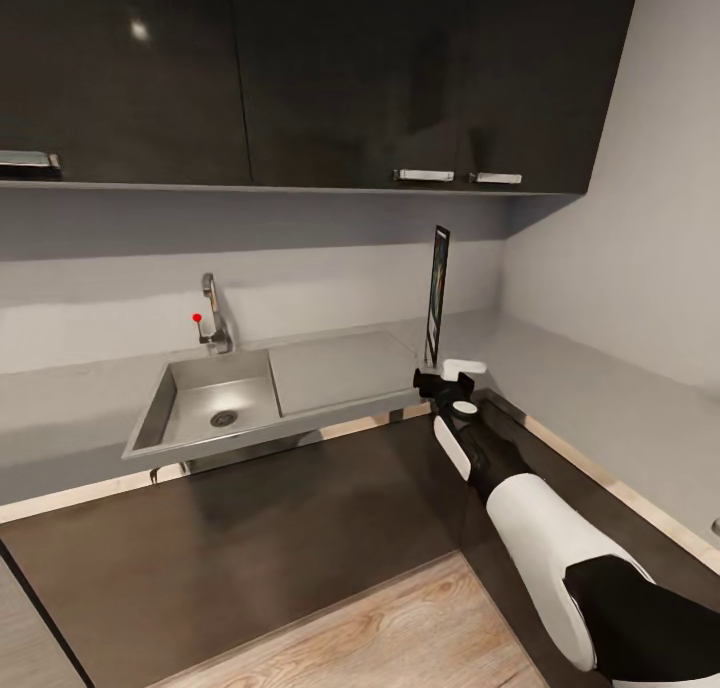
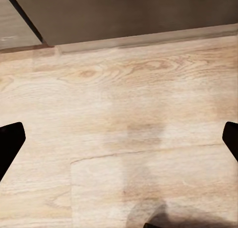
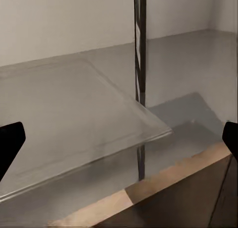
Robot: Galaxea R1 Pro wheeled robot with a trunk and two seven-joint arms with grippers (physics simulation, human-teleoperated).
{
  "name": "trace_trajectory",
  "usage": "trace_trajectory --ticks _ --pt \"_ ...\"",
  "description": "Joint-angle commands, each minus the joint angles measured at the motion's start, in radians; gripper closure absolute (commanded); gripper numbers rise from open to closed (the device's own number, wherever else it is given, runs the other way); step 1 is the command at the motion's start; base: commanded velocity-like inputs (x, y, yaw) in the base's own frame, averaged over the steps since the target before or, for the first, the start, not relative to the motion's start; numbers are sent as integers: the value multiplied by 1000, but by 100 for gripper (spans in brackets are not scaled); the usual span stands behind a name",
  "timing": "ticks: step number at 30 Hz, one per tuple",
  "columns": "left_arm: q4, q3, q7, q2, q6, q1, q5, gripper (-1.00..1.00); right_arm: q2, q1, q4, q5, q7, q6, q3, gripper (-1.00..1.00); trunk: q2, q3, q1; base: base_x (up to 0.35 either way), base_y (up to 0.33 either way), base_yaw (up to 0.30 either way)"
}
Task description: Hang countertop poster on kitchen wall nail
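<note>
Head view: poster [image 1: 438,293] upright, edge-on, just above right end effector [image 1: 447,377]

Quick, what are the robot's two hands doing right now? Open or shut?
Left gripper: open, above the wooden floor.
Right gripper: open, with the poster standing edge-on ahead of it, not clamped.

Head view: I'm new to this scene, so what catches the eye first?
The poster stands upright, edge-on, on the grey kitchen countertop right of the steel sink. The right gripper sits at its lower edge, fingers apart. Glossy black cabinets hang above.
</note>
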Motion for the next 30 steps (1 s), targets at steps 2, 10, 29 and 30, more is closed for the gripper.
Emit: trace_trajectory --ticks 2,10,29,30 --pt "-1 4 -7 -1 -1 0 0 -100 -1 -1 3 -9 -8 5 6 -100 -1 -1 0 0 0 0" --pt "-1 7 -7 -1 -1 0 0 -100 -1 -1 7 -10 -9 5 8 -100 -1 -1 0 120 0 0" --pt "-1 32 -7 -1 -1 0 0 -100 -3 -1 95 -11 -8 -54 5 -100 -1 -1 0 166 0 0" --pt "-1 32 -7 -1 -1 0 0 -100 -3 -1 98 -11 -8 -61 5 -100 -1 -1 0 5 0 0"
